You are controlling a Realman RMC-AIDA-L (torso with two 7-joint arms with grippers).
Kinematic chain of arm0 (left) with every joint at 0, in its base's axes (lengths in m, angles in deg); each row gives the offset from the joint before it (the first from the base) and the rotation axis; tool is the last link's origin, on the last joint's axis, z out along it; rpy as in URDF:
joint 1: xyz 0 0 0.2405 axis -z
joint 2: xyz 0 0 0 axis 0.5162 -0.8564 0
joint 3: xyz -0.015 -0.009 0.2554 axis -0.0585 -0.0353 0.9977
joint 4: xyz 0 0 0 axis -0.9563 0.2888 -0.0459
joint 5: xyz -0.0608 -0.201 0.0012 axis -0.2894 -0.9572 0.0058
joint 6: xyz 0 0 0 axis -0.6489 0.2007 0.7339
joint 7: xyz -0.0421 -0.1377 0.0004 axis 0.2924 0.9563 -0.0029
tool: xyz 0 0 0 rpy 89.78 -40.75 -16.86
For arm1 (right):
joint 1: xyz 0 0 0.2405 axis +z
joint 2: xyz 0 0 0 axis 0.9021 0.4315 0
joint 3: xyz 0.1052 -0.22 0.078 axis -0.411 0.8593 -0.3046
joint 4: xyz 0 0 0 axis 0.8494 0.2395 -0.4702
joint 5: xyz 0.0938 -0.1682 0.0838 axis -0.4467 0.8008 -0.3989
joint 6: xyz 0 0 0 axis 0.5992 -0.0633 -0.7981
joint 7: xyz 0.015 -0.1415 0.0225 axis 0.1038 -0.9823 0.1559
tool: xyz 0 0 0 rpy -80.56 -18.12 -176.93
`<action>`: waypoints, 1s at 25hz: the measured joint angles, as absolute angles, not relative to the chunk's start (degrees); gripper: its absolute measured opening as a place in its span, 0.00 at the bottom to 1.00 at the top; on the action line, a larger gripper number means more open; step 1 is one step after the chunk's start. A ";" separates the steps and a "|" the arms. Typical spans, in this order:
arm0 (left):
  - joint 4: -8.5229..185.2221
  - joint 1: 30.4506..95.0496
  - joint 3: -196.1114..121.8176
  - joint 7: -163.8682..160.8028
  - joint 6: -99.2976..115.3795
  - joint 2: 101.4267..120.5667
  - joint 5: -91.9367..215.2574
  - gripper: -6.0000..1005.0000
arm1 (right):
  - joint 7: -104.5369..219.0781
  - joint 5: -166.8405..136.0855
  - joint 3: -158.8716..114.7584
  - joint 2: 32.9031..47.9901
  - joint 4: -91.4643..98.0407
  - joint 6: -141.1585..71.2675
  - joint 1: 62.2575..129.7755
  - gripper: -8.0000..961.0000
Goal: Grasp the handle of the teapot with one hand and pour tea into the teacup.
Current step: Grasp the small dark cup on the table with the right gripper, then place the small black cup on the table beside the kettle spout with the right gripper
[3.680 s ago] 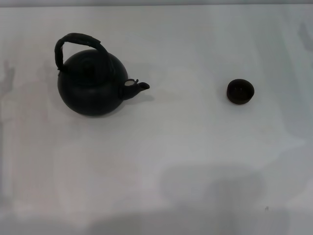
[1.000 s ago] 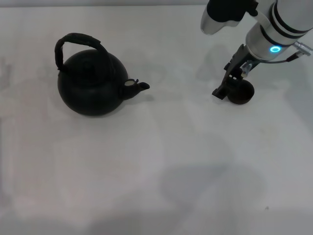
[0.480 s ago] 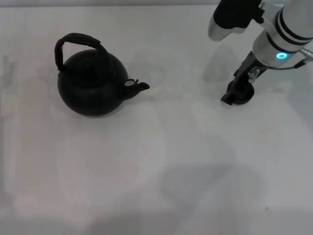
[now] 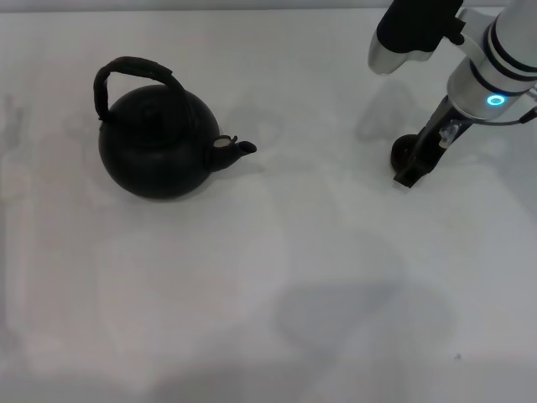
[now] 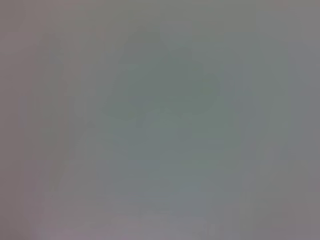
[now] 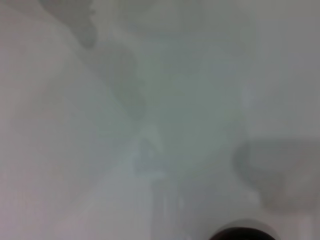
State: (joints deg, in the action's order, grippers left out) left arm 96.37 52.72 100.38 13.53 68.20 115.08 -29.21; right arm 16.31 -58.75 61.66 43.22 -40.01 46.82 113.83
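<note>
Teapot (image 4: 158,143): round, black, probably heavy and rigid; stands on table (image 4: 277,277), well apart from right pincer (image 4: 417,164), spout toward it. Take by arched handle (image 4: 134,74), at its crest. Teacup (image 4: 406,152): small, light, at the pincer; spread or pressed together, cannot tell.

Head view: the right gripper (image 4: 417,164) covers most of the teacup (image 4: 403,152), leaving only a dark sliver at 9 o'clock; finger spacing indiscernible. Right wrist view: a dark rim is cropped at 6 o'clock. Left wrist view: featureless blur.
</note>
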 joint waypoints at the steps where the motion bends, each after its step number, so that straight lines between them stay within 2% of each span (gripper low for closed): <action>1: 96.33 52.75 100.38 13.53 68.20 115.08 -29.22 0.81 | 16.32 -58.72 61.67 43.22 -40.19 46.96 113.83 0.79; 13: 96.61 52.43 100.38 13.53 68.20 115.08 -29.34 0.81 | 16.74 -58.14 61.97 43.63 -49.15 51.63 112.56 0.76; 25: 96.72 52.57 100.73 13.53 68.19 115.17 -28.99 0.81 | 19.25 -68.65 79.52 43.93 -50.44 48.89 117.94 0.76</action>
State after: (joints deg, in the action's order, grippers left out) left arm 96.72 52.57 100.73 13.53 68.19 115.17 -28.99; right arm 19.25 -68.65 79.52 43.93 -50.44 48.89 117.94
